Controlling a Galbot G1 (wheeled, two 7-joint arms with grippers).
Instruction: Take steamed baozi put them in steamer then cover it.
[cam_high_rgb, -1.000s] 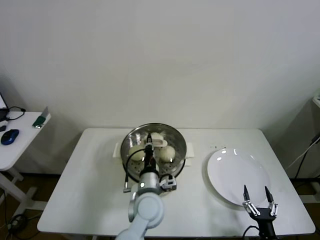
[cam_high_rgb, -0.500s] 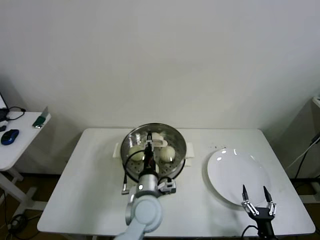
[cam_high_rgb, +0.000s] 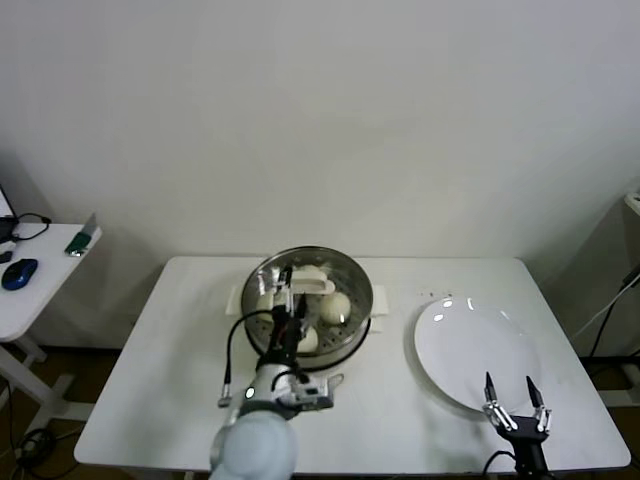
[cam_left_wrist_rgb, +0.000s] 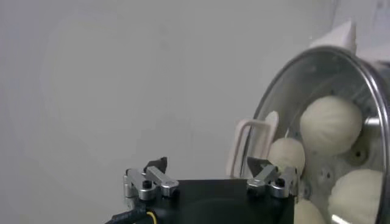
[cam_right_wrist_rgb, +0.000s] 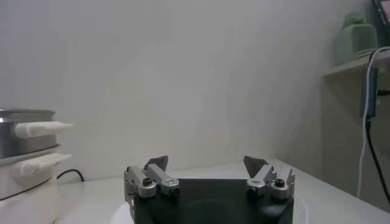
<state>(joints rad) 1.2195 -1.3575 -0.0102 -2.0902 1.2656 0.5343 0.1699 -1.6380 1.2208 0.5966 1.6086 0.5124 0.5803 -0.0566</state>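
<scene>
My right gripper (cam_high_rgb: 513, 414) is idling with jaws spread and empty at the near edge of the white plate (cam_high_rgb: 470, 345), while my left gripper (cam_high_rgb: 284, 318), jaws released and holding nothing, is hanging over the near rim of the steamer (cam_high_rgb: 311, 296). The cover (cam_left_wrist_rgb: 317, 131) is sitting on that steamer toward the far side of the surface (cam_high_rgb: 180, 350), with the steamed baozi (cam_high_rgb: 337, 305) showing beneath the glass. I judge I am best lifting the left arm straight up, clear of the cover's handle (cam_high_rgb: 312, 286), so the seated lid is not nudged.

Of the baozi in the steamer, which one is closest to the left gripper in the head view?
The baozi at the steamer's near rim, just beside the left gripper. The other baozi lie farther back, under the cover.
</scene>
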